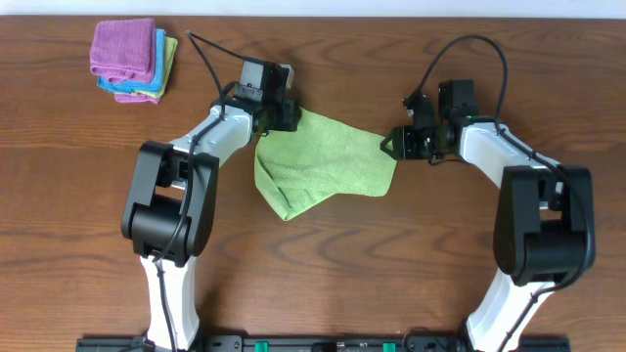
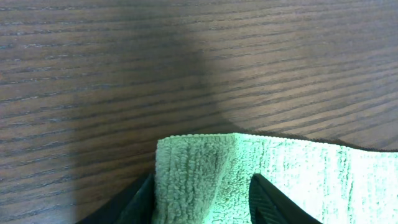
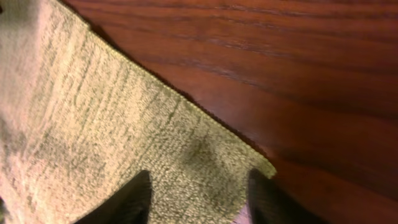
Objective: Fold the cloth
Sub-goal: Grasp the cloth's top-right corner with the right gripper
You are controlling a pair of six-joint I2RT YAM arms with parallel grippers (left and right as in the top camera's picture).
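Observation:
A green cloth [image 1: 323, 161] lies partly folded in the middle of the wooden table. My left gripper [image 1: 293, 115] is at its upper left corner. In the left wrist view the open fingers [image 2: 202, 199] straddle a bunched fold of the cloth [image 2: 298, 168]. My right gripper [image 1: 396, 145] is at the cloth's right corner. In the right wrist view its open fingers [image 3: 196, 196] sit over the flat corner of the cloth [image 3: 93, 124], which lies on the table.
A stack of folded cloths [image 1: 132, 59], purple on top with blue and green below, sits at the back left. Bare wooden table [image 1: 440, 254] surrounds the green cloth.

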